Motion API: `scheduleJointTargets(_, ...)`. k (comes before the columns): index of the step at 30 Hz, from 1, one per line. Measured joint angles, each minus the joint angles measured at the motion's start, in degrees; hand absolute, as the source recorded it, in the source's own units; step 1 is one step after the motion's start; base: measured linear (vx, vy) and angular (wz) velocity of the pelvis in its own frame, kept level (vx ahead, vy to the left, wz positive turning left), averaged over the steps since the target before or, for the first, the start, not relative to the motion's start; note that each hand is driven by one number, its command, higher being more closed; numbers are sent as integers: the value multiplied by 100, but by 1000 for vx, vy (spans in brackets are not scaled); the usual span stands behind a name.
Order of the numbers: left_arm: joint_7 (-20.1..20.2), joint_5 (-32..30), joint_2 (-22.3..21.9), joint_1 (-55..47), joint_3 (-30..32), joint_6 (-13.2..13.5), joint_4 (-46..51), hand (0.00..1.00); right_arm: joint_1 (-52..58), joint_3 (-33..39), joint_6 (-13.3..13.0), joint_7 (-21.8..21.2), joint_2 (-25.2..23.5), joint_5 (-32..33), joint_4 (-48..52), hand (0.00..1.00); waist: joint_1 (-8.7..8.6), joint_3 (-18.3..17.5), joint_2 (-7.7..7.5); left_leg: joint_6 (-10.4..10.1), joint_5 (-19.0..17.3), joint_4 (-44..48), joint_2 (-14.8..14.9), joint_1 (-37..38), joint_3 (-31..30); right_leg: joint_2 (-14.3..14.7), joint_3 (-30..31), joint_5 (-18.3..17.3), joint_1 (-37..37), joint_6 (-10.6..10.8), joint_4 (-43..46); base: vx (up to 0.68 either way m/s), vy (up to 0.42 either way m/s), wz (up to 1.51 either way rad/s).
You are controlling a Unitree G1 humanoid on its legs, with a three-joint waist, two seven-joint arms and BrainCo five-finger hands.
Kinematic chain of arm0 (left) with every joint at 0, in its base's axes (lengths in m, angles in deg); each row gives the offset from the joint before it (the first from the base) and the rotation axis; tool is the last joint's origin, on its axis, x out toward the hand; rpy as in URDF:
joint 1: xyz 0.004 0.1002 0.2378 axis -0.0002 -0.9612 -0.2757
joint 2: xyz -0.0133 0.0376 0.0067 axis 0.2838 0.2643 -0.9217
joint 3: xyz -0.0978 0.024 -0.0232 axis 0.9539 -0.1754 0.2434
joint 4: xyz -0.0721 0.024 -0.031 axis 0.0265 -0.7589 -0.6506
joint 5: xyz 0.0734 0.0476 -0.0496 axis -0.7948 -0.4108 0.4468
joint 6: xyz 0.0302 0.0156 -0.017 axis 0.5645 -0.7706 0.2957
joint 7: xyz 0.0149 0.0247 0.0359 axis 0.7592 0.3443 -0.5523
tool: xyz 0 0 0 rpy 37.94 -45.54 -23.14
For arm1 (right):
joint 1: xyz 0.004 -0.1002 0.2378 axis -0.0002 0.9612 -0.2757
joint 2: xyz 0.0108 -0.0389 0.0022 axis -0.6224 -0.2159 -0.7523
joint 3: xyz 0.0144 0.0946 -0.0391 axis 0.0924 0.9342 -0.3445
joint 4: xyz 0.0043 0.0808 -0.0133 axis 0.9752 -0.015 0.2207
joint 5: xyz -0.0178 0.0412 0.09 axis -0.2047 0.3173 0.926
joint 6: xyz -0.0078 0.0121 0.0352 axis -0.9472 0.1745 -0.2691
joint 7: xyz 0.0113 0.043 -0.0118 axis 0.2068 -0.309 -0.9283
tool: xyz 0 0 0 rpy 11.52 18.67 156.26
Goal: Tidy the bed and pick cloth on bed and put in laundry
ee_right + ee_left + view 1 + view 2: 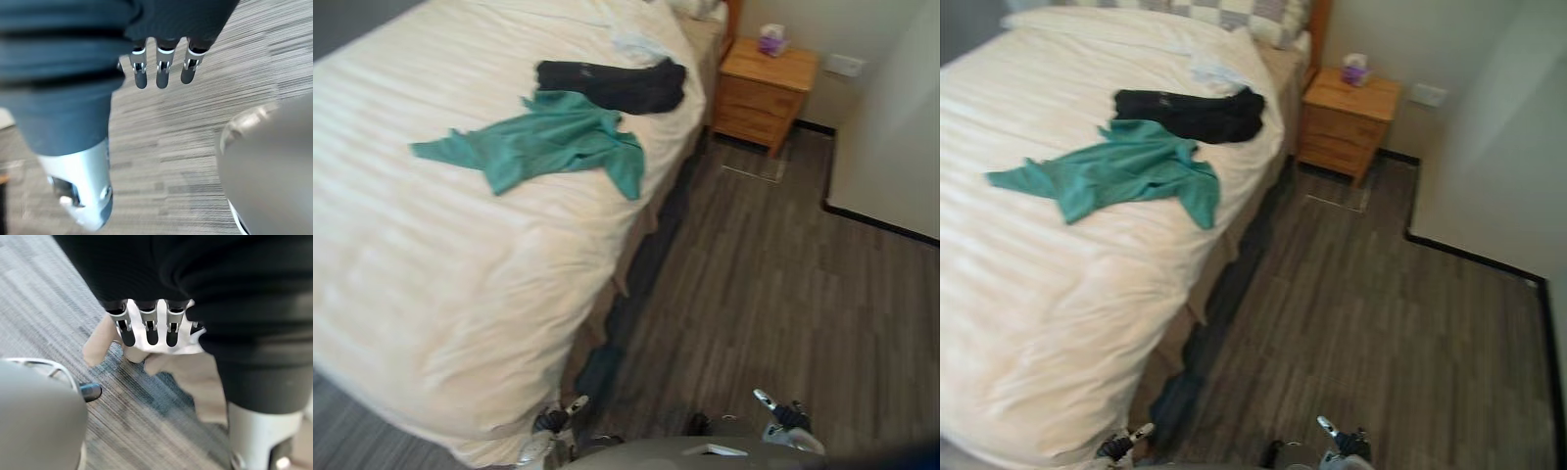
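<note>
A teal cloth (543, 142) lies spread and crumpled on the bed (431, 284), at about 10 o'clock from the middle of the head view, one sleeve reaching toward 9 o'clock and a corner hanging near the mattress edge. At its 1 o'clock a black cloth (617, 84) lies bunched lengthwise, and the two touch where the teal collar meets the dark fabric. Beyond the black cloth, at 12 o'clock, a small white cloth (638, 44) lies rumpled on the cream cover just before a checked pillow (1234, 14).

Off the bed's head corner, at 1 o'clock, a wooden nightstand (762, 93) stands against the wall with a tissue box (771, 39) on top; a wall socket (845, 65) sits just to its 3 o'clock. Grey wood-look floor (773, 284) runs along the bed's side.

Both hands hang low at 6 o'clock, well apart from the cloths. The left hand (152, 325) holds nothing, its fingers straight and side by side, with pale fabric past them. The right hand (163, 73) is likewise empty, fingers straight above the floor.
</note>
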Motion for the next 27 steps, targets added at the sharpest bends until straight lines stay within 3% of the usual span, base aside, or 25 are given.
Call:
scheduleJointTargets(1, -54, -36, -7, -110, 6, -3, -1, 0, 0, 84, 24, 15, 36, -6, -18, 0, 20, -26, 66, -19, 64, -1, 73, 67, 182, 204, 177, 323, 147, -34, -485, -49, -100, -103)
scheduleJointTargets(5, -43, -86, -7, -216, 57, 1, 5, 0, 36, 173, 43, 16, 61, -9, -117, 0, -3, -1, 11, -83, 187, 17, 95, 192, 551, 392, 564, 1012, 588, -72, -1628, -103, -37, -65)
scheduleJointTargets(11, 8, -72, -168, -33, 32, 107, 74, 0, 16, 233, 53, 14, 28, -17, -114, 0, -19, 58, 6, -86, 185, 161, 156, 318, 753, 398, 758, 1009, 604, -133, -1689, -136, 15, -22)
scheduleJointTargets(16, 87, 26, -216, 5, 58, 142, 211, 0, -133, 103, 45, 11, 34, -25, -110, 0, 7, 333, 36, -169, 32, 504, 349, 344, 980, 545, 912, 1014, 573, -141, -1688, -105, -1, -38)
scheduleJointTargets(17, 92, 51, -208, 2, 97, 153, 251, 0, -150, 55, 44, 11, 41, -27, -115, 0, 5, 371, 8, -156, 39, 693, 358, 265, 808, 537, 982, 1057, 553, -170, -1686, -77, -44, -51)
scheduleJointTargets(19, 82, 279, -266, 15, 238, 213, 281, 0, -168, -20, 37, 15, 62, -22, -130, 0, 28, 368, -53, -107, 13, 1324, 256, -276, -492, 509, 1461, 1278, 352, -237, -1681, -46, -41, -80)
scheduleJointTargets(20, 74, 342, -312, 11, 269, 253, 280, 0, -244, -104, 36, 16, 122, -21, -208, 0, 107, 396, -52, -85, -119, 1207, 23, -353, -1215, 513, 1723, 1322, 232, -238, -1682, -4, 32, -120)
scheduleJointTargets(21, 73, 443, -363, 16, 264, 274, 274, 0, -326, -175, 40, 20, 229, -17, -284, 0, 157, 437, 72, -37, -206, 885, -233, -312, -1821, 542, 1887, 1339, 160, -214, -1681, -1, 69, -119)
scheduleJointTargets(23, 80, 444, -483, 6, 229, 259, 228, 0, -303, -148, 34, 14, 285, 44, -240, 0, 113, 423, 305, 48, -204, 352, -251, -127, -1895, 708, 1927, 1389, 184, -162, -1682, -4, 87, -70)
scheduleJointTargets(26, 102, 412, -524, 38, 263, 242, 236, 0, -213, -140, 26, 4, 169, 38, -183, 0, 123, 357, 228, 69, -331, 205, -128, 147, -1652, 789, 1943, 1408, 335, -156, -1685, 26, 80, -16)
scheduleJointTargets(27, 103, 139, -432, 123, 148, 133, -118, 0, -231, -174, 35, -165, 164, 35, -458, 0, 127, 134, 177, 31, -254, 153, -147, 400, -1828, 751, 1746, 1270, 493, -292, -1689, 7, 14, -3)
